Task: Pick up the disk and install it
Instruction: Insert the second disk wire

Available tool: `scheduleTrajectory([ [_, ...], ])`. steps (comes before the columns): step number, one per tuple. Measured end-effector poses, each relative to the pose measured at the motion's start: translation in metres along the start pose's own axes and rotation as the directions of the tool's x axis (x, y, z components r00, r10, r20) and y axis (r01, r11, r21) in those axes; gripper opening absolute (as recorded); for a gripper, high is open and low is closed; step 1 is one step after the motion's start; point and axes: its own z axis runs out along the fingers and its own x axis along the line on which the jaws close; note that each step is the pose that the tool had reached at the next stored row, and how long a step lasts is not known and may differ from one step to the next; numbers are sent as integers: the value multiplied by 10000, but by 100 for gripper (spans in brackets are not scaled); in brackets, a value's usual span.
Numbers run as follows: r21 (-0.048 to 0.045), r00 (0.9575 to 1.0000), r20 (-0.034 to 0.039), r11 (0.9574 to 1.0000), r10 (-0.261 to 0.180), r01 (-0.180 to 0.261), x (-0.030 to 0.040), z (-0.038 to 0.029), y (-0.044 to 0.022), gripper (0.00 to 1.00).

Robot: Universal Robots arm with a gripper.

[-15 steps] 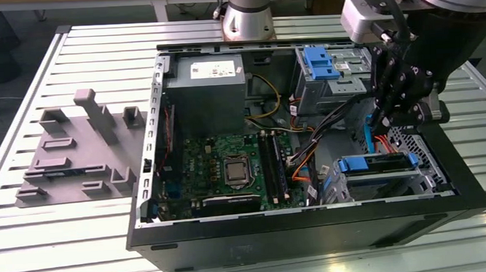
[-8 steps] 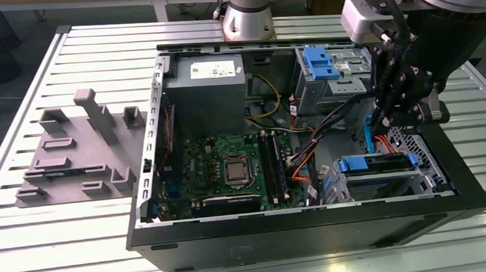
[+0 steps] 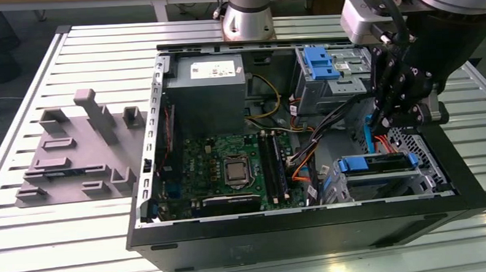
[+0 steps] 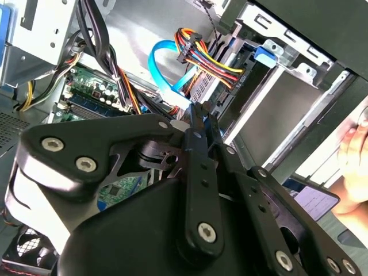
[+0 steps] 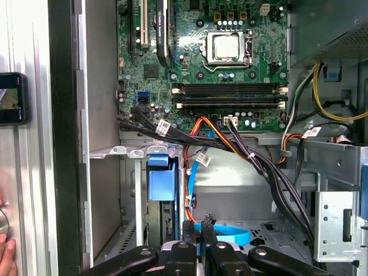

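Open on top – case [image 3: 313, 228] lidless, entry from above. Motherboard [image 3: 228, 167] bare and reachable. Toward the exterior view's right, tight: cables [image 5: 247, 155] strung across the gap, drive cage [image 3: 388, 176] near, second cage [image 3: 326, 77] far – gripper [image 3: 382, 121] wedged between them.

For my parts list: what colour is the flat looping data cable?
Light blue flat cable, clearest in the second wrist view.

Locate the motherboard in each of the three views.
Exterior view: the motherboard lies flat in the open computer case, next to the grey power supply.
Second wrist view: a green strip of it shows behind black cables.
First wrist view: it lies beyond the drive cage, CPU socket showing.
Shared landmark: the orange-and-yellow wire bundle.
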Motion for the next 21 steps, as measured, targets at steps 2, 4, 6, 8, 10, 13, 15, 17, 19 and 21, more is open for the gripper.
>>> scheduleTrajectory([
  [2,0,10000,-3,10000,0,0,12,15,0,16],
  [4,0,10000,2,10000,0,0,20,39,1,16],
  [6,0,10000,-2,10000,0,0,20,41,1,16],
  [8,0,10000,-2,10000,0,0,20,44,1,16],
  [10,0,10000,-1,10000,0,0,20,46,1,16],
  [13,0,10000,0,10000,0,0,20,47,1,16],
  [15,0,10000,-1,10000,-1,1,20,47,1,16],
  [17,0,10000,-1,10000,-1,1,20,48,1,16],
  [19,0,10000,0,10000,0,0,20,52,1,16],
  [21,-2,10000,45,10000,1,-1,25,60,2,16],
])
